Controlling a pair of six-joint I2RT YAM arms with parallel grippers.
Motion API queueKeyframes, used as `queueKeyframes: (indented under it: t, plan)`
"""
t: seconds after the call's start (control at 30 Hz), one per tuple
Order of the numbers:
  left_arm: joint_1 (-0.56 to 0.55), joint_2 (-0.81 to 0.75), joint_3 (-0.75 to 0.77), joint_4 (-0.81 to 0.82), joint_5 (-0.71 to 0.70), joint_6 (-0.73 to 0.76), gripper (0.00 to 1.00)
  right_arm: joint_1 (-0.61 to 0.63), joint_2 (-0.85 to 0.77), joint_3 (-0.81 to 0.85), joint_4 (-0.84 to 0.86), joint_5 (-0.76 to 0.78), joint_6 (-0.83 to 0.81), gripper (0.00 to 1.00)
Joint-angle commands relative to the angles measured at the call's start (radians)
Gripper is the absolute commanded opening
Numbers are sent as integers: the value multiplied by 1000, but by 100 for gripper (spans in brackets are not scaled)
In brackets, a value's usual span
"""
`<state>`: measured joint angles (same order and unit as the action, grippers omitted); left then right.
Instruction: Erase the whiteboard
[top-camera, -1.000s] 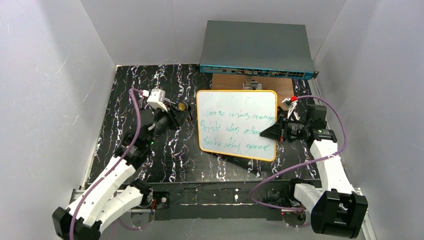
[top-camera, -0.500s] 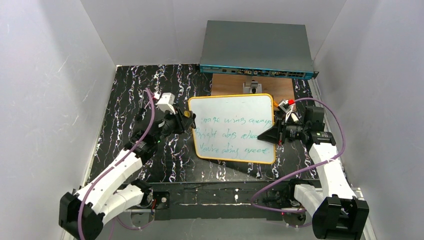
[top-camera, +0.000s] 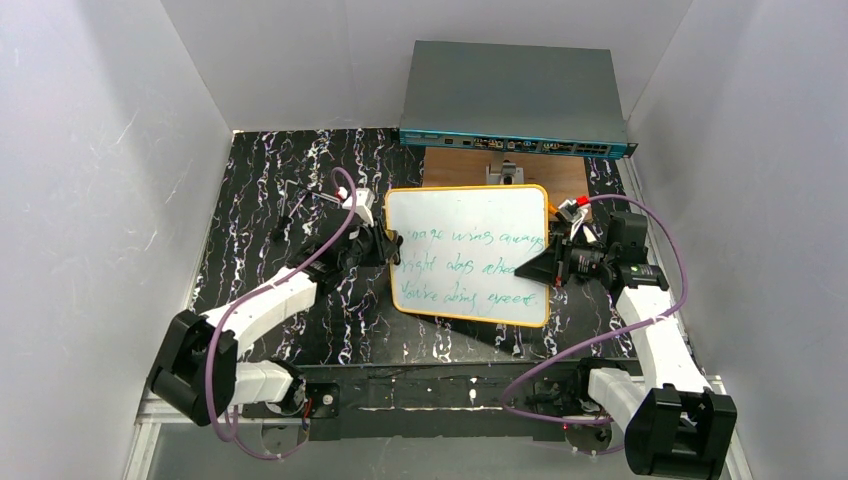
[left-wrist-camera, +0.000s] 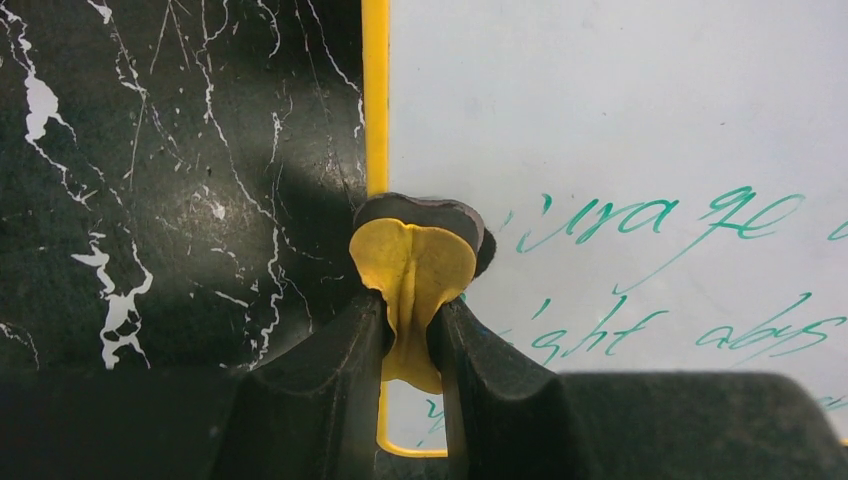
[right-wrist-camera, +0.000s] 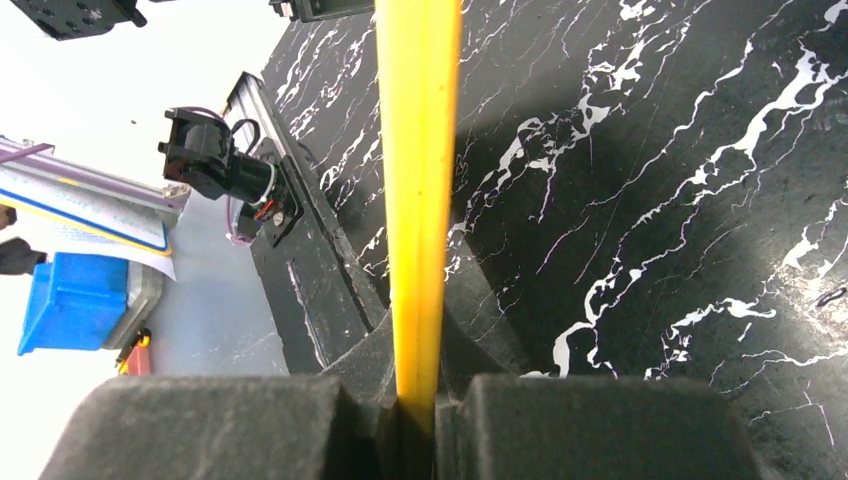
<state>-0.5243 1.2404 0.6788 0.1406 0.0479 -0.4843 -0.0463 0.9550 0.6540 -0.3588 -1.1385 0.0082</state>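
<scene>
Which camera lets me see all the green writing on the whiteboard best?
The top external view: the whiteboard faces it, so all three green lines show. The left wrist view shows only part of them close up. The right wrist view sees just the yellow rim edge-on, no writing.

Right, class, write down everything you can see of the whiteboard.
The whiteboard is a white rectangle with rounded corners and a thin yellow rim, carrying three lines of green handwriting. The right pincer is shut on its right rim; the left pincer holds a yellow pad at its left edge.
</scene>
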Motion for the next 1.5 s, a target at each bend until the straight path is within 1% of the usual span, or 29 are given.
queueKeyframes:
  t: [0.0,0.07,0.17,0.23,0.57,0.7,0.83,0.9,1.0,1.1,1.17,1.27,1.33,1.4,1.47]
  plan:
    - [6,31,47,53,32,-2,0,0,-3,16,93,-90,21,1]
    - [6,38,46,60,40,-2,0,2,2,24,59,-66,-3,1]
    - [6,39,43,77,53,0,0,8,15,38,7,-50,-88,1]
    - [6,47,57,84,60,5,0,12,18,41,-5,-45,-107,1]
    - [6,154,204,120,75,2,0,15,16,45,-21,-43,-128,1]
    - [6,154,189,103,93,1,0,15,16,48,-23,-42,-129,1]
    - [-16,117,120,44,125,14,0,14,20,49,-25,-46,-131,1]
    - [-46,118,94,53,162,13,0,14,23,49,-22,-51,-129,1]
    - [-94,159,120,59,165,24,0,14,34,51,-23,-60,-129,1]
    - [-107,191,176,87,170,2,0,14,31,49,-25,-57,-129,1]
    - [-107,199,227,59,137,-2,0,14,28,49,-25,-56,-129,1]
    - [-89,180,274,-49,-71,-4,0,14,24,50,-26,-53,-131,1]
    - [-42,162,274,-96,-157,-14,0,14,22,50,-28,-52,-132,1]
    - [0,149,257,-112,-191,-11,0,14,20,49,-28,-56,-132,1]
    - [30,151,257,-119,-158,1,0,14,21,50,-28,-59,-132,1]
